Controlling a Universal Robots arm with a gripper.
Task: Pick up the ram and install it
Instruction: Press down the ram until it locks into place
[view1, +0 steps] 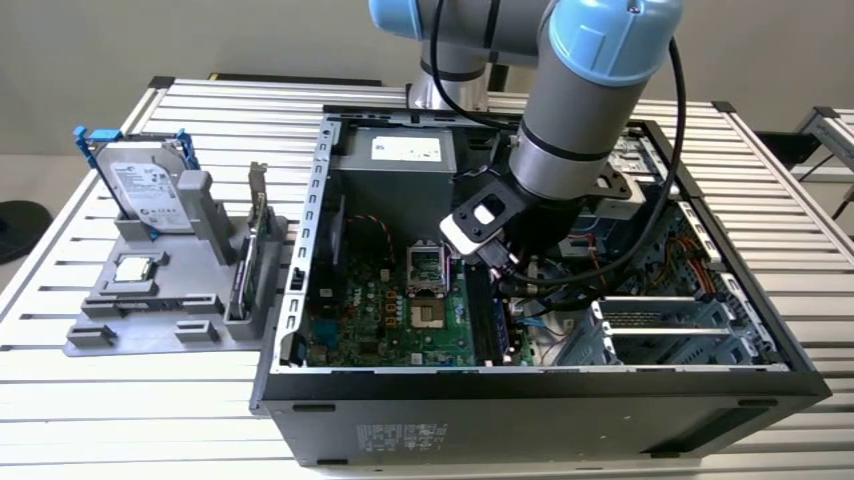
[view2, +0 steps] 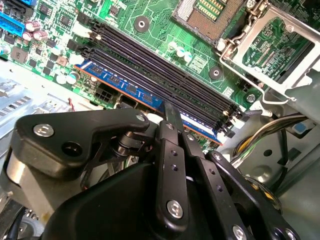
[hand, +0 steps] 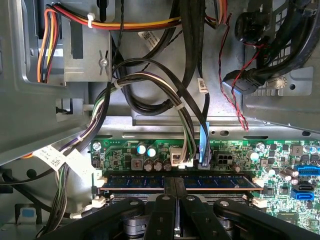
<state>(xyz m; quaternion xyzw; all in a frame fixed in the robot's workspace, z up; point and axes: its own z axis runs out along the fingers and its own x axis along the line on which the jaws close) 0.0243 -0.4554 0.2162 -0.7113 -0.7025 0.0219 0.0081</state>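
Black gripper (view2: 172, 117) fingers appear closed narrowly on the ram (view2: 125, 87), a blue stick standing in 1 memory slot of the green motherboard (view2: 165, 20), beside 3 dark slots, inside the open computer case (view1: 307, 200).

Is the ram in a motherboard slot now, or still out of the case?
In a slot. The ram lies along the outermost of the black memory slots, with the gripper on its top edge. Whether it is fully latched, cannot tell.
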